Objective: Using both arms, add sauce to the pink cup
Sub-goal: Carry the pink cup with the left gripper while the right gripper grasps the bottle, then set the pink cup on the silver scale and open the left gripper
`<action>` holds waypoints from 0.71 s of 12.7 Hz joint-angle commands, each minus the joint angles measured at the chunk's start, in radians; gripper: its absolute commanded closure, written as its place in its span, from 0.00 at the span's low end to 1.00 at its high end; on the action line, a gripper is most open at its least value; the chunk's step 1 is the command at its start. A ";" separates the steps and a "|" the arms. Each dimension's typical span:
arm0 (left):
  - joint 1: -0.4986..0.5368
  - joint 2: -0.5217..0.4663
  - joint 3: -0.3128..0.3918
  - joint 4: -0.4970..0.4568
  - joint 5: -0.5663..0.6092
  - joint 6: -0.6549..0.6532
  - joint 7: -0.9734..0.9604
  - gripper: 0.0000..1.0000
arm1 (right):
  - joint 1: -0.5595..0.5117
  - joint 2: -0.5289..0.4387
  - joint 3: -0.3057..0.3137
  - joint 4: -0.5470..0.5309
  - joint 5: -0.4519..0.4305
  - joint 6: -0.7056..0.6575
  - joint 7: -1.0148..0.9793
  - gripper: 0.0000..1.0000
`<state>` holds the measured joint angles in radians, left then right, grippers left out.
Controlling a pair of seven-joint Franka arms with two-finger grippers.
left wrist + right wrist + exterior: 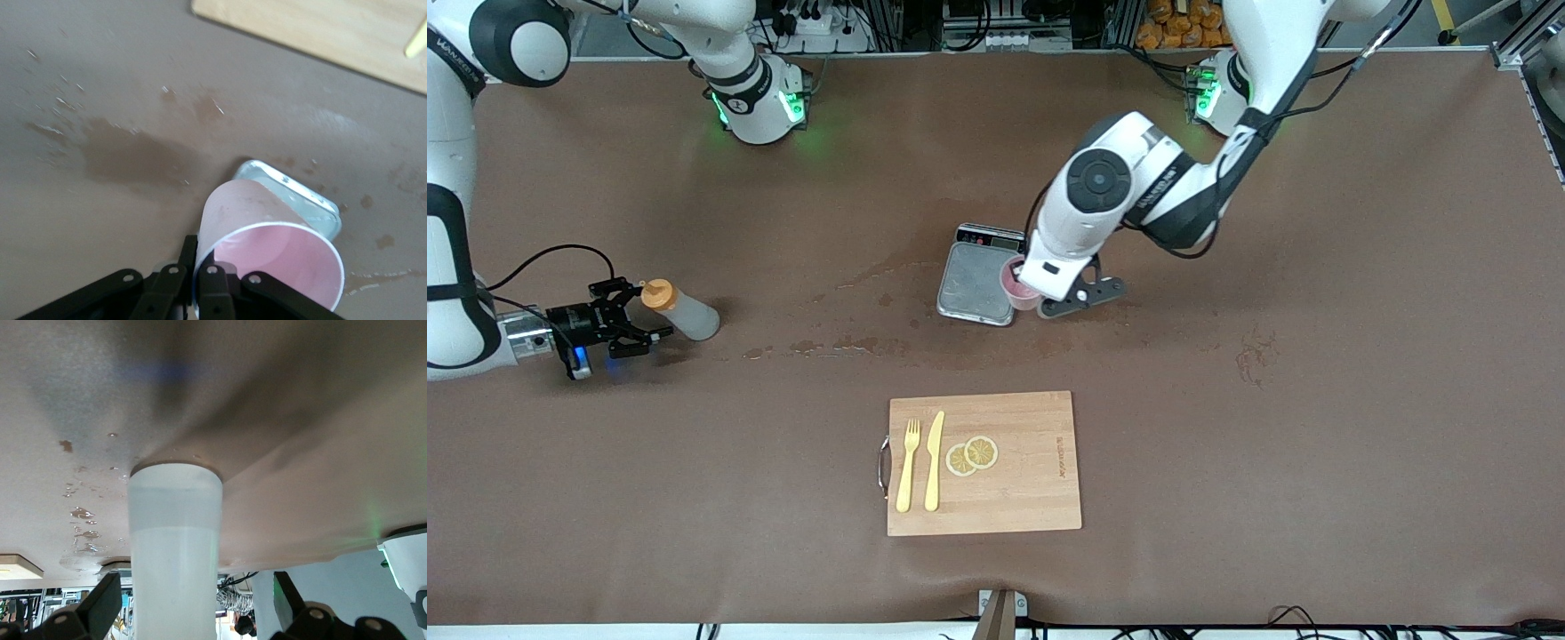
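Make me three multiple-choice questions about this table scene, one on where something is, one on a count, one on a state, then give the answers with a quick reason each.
1. Where are the fork and knife?
A. on the wooden cutting board
B. on the scale
C. in the cup

2. How many lemon slices lie on the board?
A. one
B. two
C. four

3. What is the left gripper doing?
A. hanging open over the board
B. shut on the pink cup
C. holding the sauce bottle

Answers: 1 A, both lie side by side on the board. 2 B, two overlapping slices show beside the knife. 3 B, its jaws clamp the cup's rim beside the scale, while the right gripper is open around the sauce bottle.
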<state>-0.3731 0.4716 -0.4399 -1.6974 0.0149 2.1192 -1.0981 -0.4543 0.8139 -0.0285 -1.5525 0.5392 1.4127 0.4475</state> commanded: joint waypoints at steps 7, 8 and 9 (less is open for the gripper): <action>-0.144 0.123 0.013 0.073 0.025 -0.001 -0.146 1.00 | -0.017 0.051 0.013 0.014 0.073 -0.073 0.017 0.04; -0.162 0.131 0.013 0.073 0.031 0.008 -0.146 1.00 | -0.017 0.051 0.013 0.014 0.073 -0.075 0.017 0.19; -0.164 0.134 0.013 0.073 0.033 0.019 -0.146 1.00 | -0.018 0.051 0.013 0.014 0.073 -0.075 0.017 0.33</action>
<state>-0.5135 0.5858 -0.4359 -1.6552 0.0170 2.1282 -1.2213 -0.4544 0.8530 -0.0281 -1.5526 0.5924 1.3569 0.4476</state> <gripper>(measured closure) 0.960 0.132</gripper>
